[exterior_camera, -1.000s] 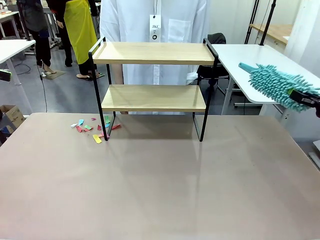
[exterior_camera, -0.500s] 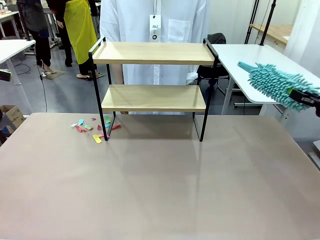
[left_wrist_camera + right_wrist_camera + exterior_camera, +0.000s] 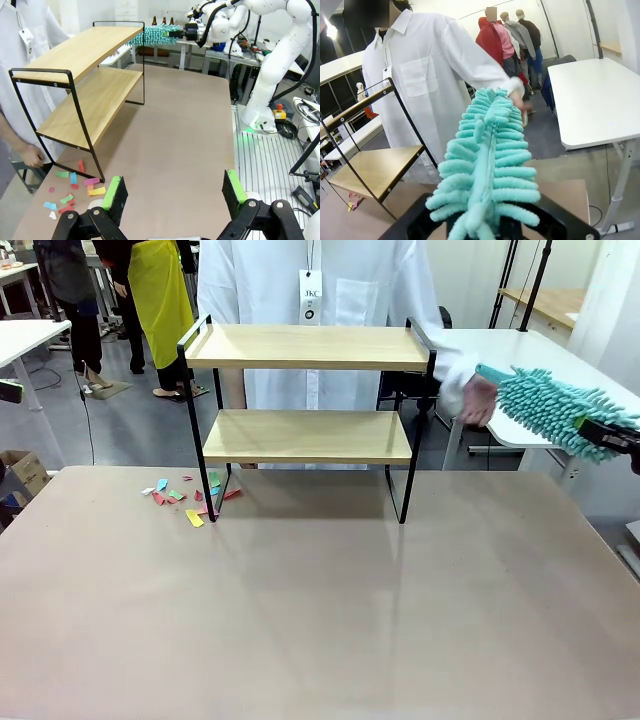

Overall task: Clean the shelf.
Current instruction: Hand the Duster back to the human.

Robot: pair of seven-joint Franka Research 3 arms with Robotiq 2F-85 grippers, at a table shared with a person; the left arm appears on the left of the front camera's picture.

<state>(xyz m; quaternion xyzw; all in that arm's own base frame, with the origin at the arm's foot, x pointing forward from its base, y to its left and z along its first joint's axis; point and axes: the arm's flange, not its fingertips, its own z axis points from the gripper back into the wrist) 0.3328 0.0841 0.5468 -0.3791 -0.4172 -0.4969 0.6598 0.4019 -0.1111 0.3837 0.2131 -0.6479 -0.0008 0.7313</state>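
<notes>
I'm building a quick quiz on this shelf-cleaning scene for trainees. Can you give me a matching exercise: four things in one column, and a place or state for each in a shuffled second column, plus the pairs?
Column one:
1. shelf
2. teal duster
3. paper scraps
4. left pincer

Column two:
A. open, holding nothing
B. scattered on the table by the shelf's foot on the robot's left
C. standing at the table's far side, both boards bare
D. gripped by the right pincer, its tip at the person's hand

Pairs: 1-C, 2-D, 3-B, 4-A
</notes>
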